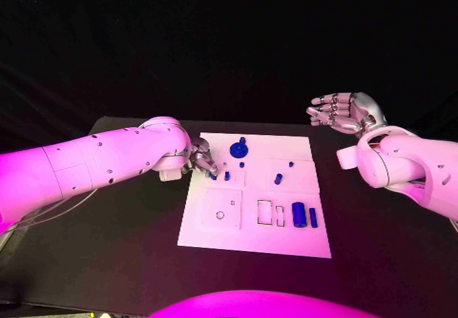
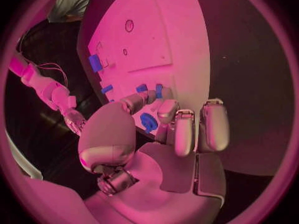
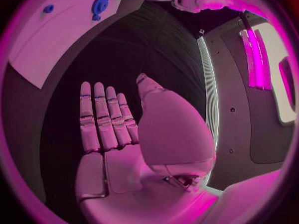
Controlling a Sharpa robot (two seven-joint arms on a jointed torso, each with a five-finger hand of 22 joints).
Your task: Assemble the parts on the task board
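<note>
1. The left robot hand (image 1: 202,161) is down at the left edge of the task board (image 1: 286,232), its fingers curled together over the board's upper left part. In the left wrist view its fingertips (image 2: 167,109) close around a small blue part (image 2: 148,122) right at the board face; whether the part is lifted or only touched I cannot tell.
2. Just beside that hand stands a blue round gear-like part (image 1: 239,144) near the board's far edge, with small blue pegs (image 1: 278,178) a little further toward the middle.
3. Well apart from it, on the board's near-right part, lie a blue cylinder (image 1: 300,214) and a slimmer blue bar (image 1: 313,217), side by side next to outlined slots.
4. The right robot hand (image 1: 345,111) is raised off the black surface (image 1: 382,265), beyond the board's far-right corner, released, fingers apart and holding nothing.
5. No writing can be read on the board.
</note>
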